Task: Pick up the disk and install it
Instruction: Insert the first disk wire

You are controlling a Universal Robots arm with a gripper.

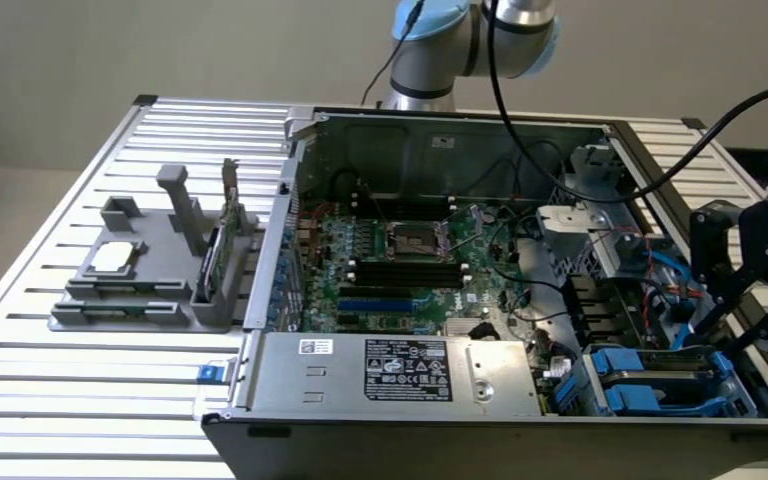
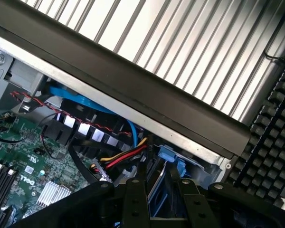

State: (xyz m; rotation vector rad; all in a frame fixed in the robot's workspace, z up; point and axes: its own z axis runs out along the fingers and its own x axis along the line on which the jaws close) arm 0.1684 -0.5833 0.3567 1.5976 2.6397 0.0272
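Hand (image 1: 742, 285), at 3 o'clock in the exterior view, over the open computer case (image 1: 438, 140) on the bench (image 1: 77, 400). Its fingers are open and empty above the blue-framed disk (image 2: 173, 159) in the drive bays (image 1: 658, 375).

I'm running this from what looks to me like a robotics lab or test workshop. My landmark is an open desktop computer case (image 1: 491, 445), lying on its side with its motherboard (image 1: 398, 265) and labelled power supply (image 1: 398, 370) exposed. It rests on a slatted aluminium table (image 1: 37, 400) built of profile rails. Behind the case rises a grey and blue joint of the Universal Robots arm (image 1: 471, 40). Beside the case, on the exterior view's left, a grey fixture block (image 1: 131, 290) holds computer parts. Beyond the case is a plain beige wall (image 1: 117, 50).
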